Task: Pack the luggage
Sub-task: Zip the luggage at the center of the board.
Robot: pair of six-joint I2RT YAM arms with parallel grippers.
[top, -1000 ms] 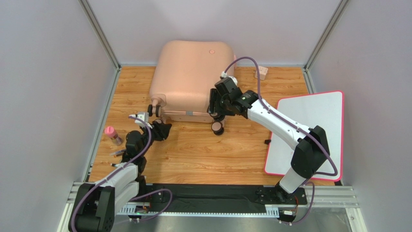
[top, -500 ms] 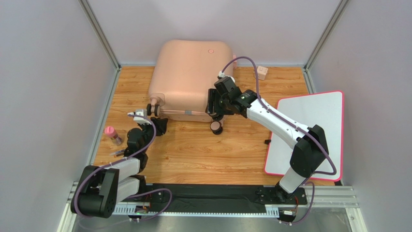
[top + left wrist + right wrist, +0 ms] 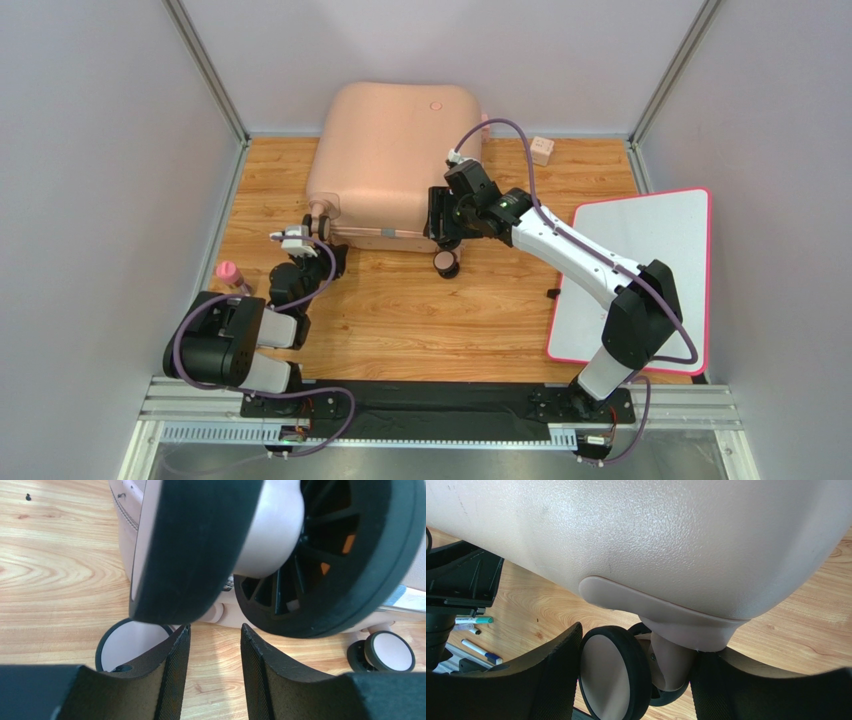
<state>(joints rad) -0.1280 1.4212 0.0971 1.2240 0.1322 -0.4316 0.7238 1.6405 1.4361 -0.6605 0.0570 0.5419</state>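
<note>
**Luggage (image 3: 385,150) shut, packing barely begun**

Left gripper (image 3: 214,630): jaws apart, empty, just short of luggage's near-left caster (image 3: 200,545). Right gripper (image 3: 638,645): jaws clamped around near-right caster (image 3: 613,677), pads touching both sides. Luggage closed on surface (image 3: 400,320), wheels toward arms. Pink-capped bottle (image 3: 232,278) left of luggage, small cube (image 3: 542,150) right of it, both outside. Judged as positioning stage only, with opening and loading all left.
</note>
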